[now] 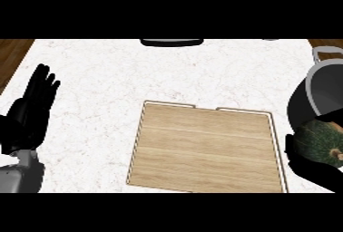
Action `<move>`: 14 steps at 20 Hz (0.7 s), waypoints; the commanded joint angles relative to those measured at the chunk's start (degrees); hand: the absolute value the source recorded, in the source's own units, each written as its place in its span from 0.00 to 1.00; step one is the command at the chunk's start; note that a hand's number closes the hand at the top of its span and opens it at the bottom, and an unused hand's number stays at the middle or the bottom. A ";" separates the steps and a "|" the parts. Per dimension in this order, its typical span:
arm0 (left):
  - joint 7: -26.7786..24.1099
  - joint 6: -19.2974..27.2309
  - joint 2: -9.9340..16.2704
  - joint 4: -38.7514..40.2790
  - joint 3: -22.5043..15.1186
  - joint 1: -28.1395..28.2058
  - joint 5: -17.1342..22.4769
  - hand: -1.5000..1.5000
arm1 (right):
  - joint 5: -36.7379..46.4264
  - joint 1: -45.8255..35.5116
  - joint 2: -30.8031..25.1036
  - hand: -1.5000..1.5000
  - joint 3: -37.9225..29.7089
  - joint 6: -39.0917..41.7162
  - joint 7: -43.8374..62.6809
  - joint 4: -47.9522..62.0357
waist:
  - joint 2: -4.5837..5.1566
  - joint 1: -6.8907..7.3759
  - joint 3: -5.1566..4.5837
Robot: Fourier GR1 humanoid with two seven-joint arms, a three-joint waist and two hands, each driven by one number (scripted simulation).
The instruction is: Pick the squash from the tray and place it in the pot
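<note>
At nine o'clock the left hand (30, 113) rests open, fingers up, over the white table (100, 68). Centre, the wooden tray (204, 152) lies bare. At three o'clock the right hand (311, 170) curls its fingers round the dark green squash (321, 142), probably hard, heavy and smooth-skinned, best cupped underneath. The pot (320, 74) stands just beyond, half cut off by the view's edge, so room there is tight.

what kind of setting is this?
Likely a kitchen counter: a white marbled countertop, a wooden tray lying on it, and a grey pot at the right edge. The right hand holds a dark green squash just below the pot; the left hand rests open at the left.
</note>
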 commanded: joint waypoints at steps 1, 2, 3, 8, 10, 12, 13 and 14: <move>-1.13 -0.51 -0.19 5.22 0.98 -4.43 -0.29 0.50 | -8.70 -0.02 -4.16 1.00 -10.20 3.80 -0.19 -2.23 | 0.29 0.45 0.02; -1.24 -0.94 -0.25 1.78 0.35 -0.86 -0.42 0.50 | -12.25 -3.79 -5.56 1.00 -15.17 2.07 -2.13 4.39 | 0.30 0.83 0.04; 3.07 0.53 -1.11 -3.96 -1.24 0.14 -0.72 0.50 | -13.34 -2.96 -4.28 1.00 -14.97 -0.18 -4.64 7.85 | 0.23 1.08 0.07; 1.20 -1.33 0.45 2.99 1.41 -4.88 0.00 0.50 | -16.54 -5.54 -2.71 1.00 -17.19 -4.70 -8.45 14.99 | 0.35 0.88 0.04; 2.46 1.79 -2.22 -0.95 -1.25 -1.73 -2.65 0.50 | -10.74 -3.95 -8.99 1.00 -19.98 -6.41 -15.86 21.26 | 0.37 1.26 0.07; -2.00 0.28 -3.00 1.87 -1.70 -0.64 -2.22 0.50 | -0.65 -4.46 -14.70 1.00 -20.68 -7.55 -14.13 24.21 | 0.99 2.03 -0.01; 1.19 0.91 -2.19 0.91 -1.50 -3.95 -2.24 0.50 | 1.59 -4.45 -15.67 1.00 -20.30 -8.68 -15.08 25.36 | 0.80 1.71 0.05; 1.13 0.03 -2.14 -0.43 -1.24 -1.46 -1.28 0.50 | 3.47 -4.99 -15.80 1.00 -20.46 -10.68 -15.58 28.91 | 0.69 2.27 0.06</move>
